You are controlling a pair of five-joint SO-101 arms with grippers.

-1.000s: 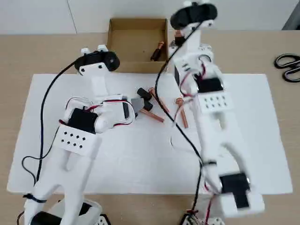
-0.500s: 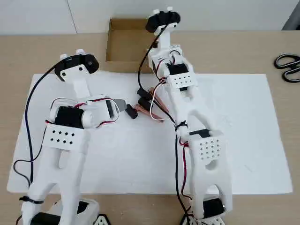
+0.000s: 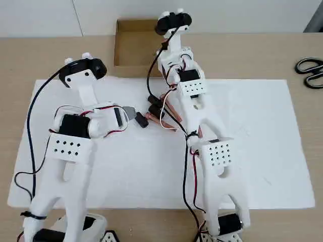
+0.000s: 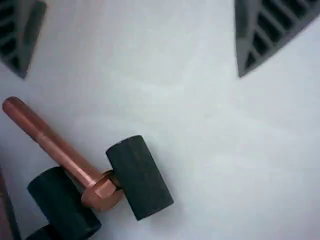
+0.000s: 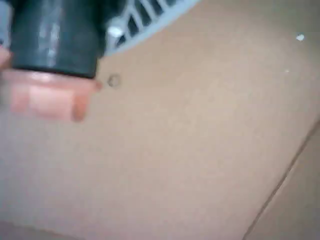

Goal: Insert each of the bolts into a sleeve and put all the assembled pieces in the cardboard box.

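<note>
The left end effector (image 4: 140, 35) hangs open above the white sheet (image 4: 200, 125), 1 bolt (image 4: 50, 142) lying slanted at the lower left. Farther up, the right end effector (image 5: 75, 25) grips a filled sleeve (image 5: 52, 40), pointing down into the cardboard box (image 5: 200, 140) just below.

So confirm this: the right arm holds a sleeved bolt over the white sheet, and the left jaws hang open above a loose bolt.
Not the white sheet: the sleeved bolt hangs over the cardboard box, as the right wrist view shows. The rest stands.
</note>
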